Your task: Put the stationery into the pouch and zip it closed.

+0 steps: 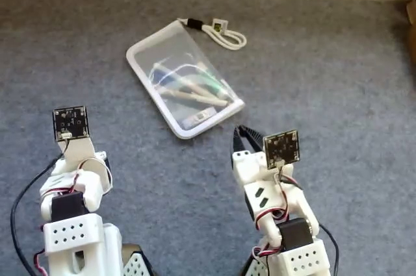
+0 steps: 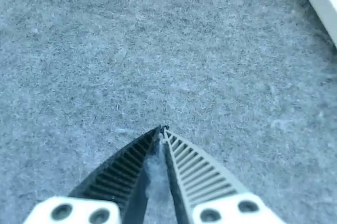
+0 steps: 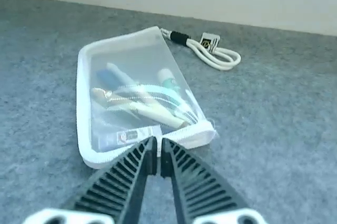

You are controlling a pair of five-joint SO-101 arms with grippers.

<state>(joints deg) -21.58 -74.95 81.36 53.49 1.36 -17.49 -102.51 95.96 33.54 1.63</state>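
Pouch (image 1: 155,52) holds stationery (image 1: 195,96), outlines hazy (pen-like); left end effector (image 2: 163,130), right end effector (image 3: 158,142) pressed together, empty.

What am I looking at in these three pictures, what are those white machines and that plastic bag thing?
Two small white robot arms sit at a grey surface. One picture looks down from above; the other two come from cameras on each arm's wrist. Each arm ends in a gripper. The left gripper and right gripper are both shut, holding nothing. Before the right one lies a clear pouch with pens inside and a white cord at one end.
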